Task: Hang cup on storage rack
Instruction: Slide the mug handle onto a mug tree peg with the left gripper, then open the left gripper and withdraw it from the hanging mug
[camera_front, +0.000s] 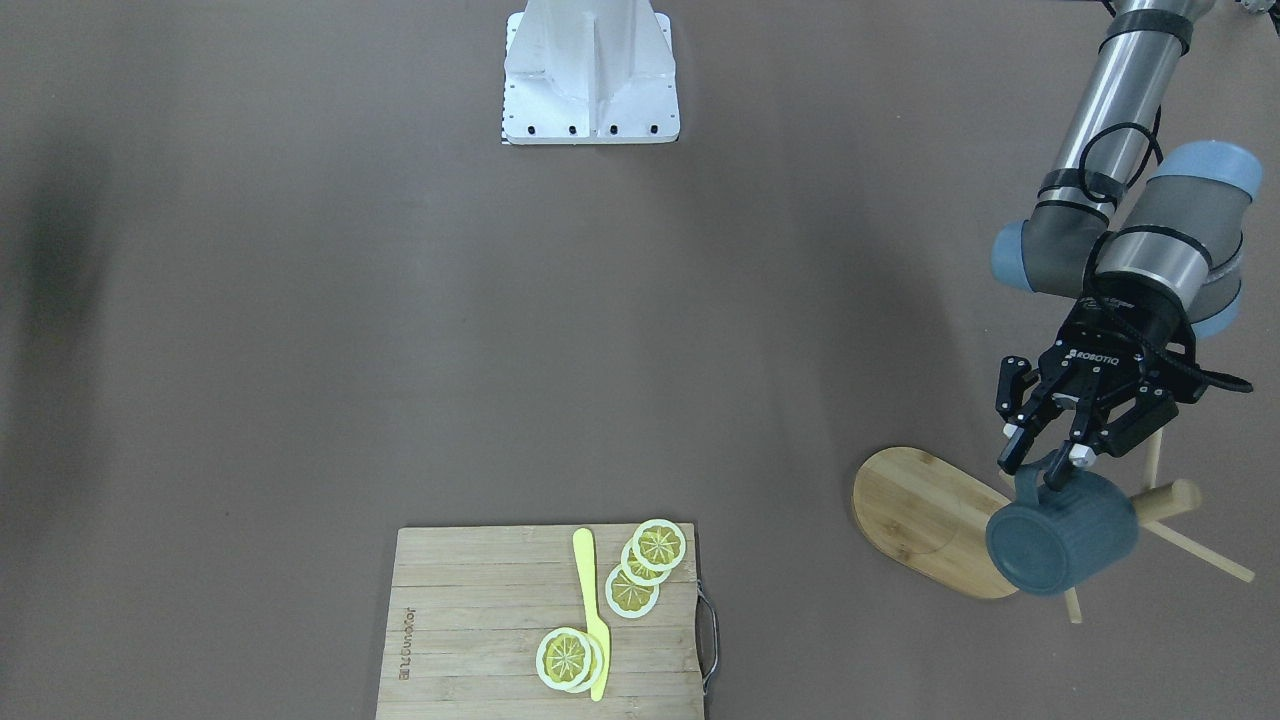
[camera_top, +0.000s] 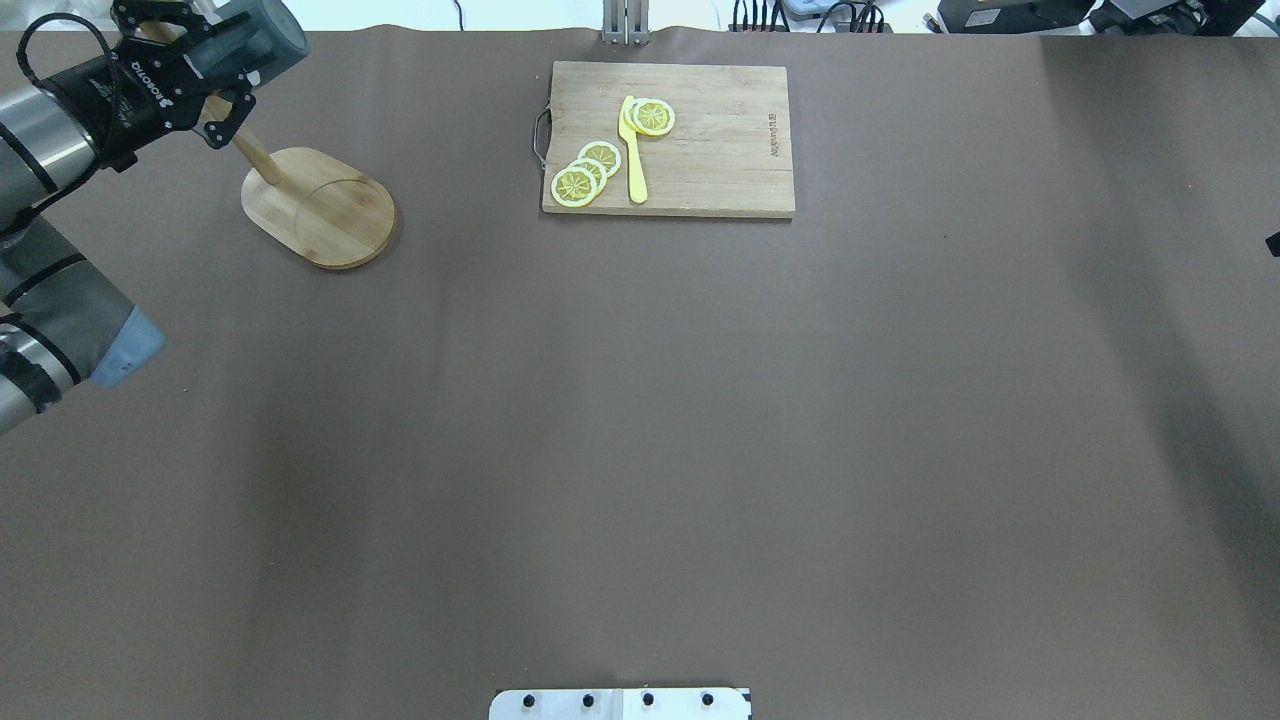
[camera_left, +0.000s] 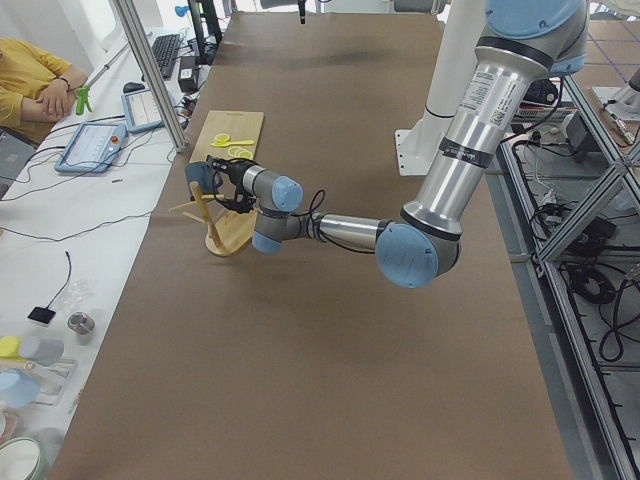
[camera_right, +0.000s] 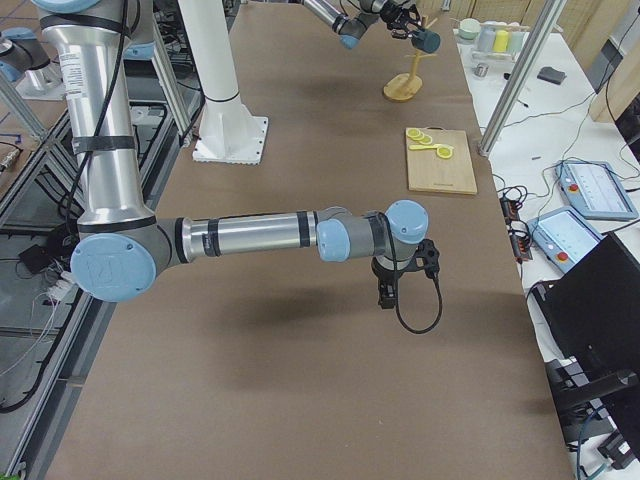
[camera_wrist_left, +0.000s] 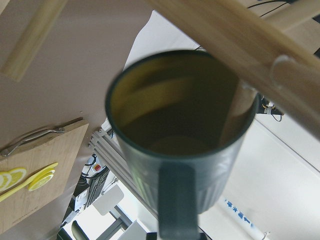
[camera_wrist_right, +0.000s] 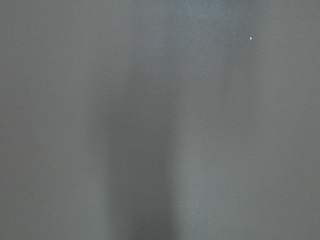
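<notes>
Brown matting covers the worktop (camera_front: 400, 300), and the work is at its corner on the robot's left. At that corner the left pincer (camera_front: 1046, 462) is opening to let go of the loop handle (camera_wrist_left: 177, 200) of the cup (camera_front: 1075, 530), a dark blue-grey ribbed mug with a yellow inside, and a peg of the rack holds it up off the worktop. The cup is tipped well off upright. Its flat bottom is turned towards the operators' camera, its open mouth faces back towards the wrist camera, and its handle is on the robot's side, in the opening pincer.

Just beside the cup body, on the side away from the table's middle, rises the round post (camera_front: 1168, 499) of the storage rack (camera_front: 925, 510), a light bamboo mug tree whose flat oval base spreads towards the table's middle. Thin dowel pegs (camera_front: 1205, 552) stick out from the post near the mug. Seen from the wrist, the post crosses close in front of the rim; whether they touch I cannot tell.

As I judge it, the move turns on this: the pegs lie on the body side of the cup while the loop is on the pincer side, and with a peg already in its mouth the cup need only be let go.

Well apart, the right pincer (camera_right: 386, 290) hangs over the matting; it is fully open. A rectangular bamboo cutting board (camera_front: 480, 610) with lemon slices (camera_front: 658, 545) and a yellow knife (camera_front: 592, 610) lies well away from the rack
</notes>
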